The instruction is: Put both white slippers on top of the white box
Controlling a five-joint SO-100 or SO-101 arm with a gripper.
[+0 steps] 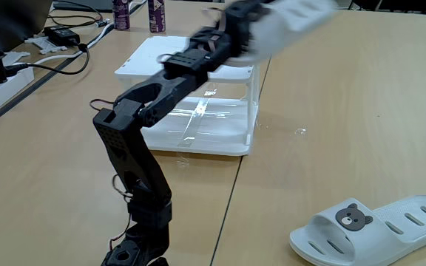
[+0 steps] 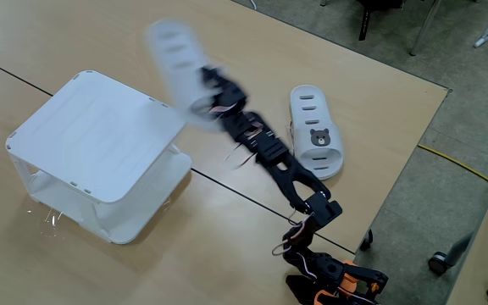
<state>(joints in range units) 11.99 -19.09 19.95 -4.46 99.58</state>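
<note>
One white slipper [image 2: 176, 63] I see blurred, clamped in my hand [image 2: 200, 102] above the bare-topped white box [image 2: 91, 135], other slipper [image 2: 315, 131] on worktop [image 2: 396, 110].

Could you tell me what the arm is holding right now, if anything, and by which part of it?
The gripper holds one white slipper in the air near the white box. Motion blur hides exactly where the jaws grip it. The other slipper lies on the table.
</note>
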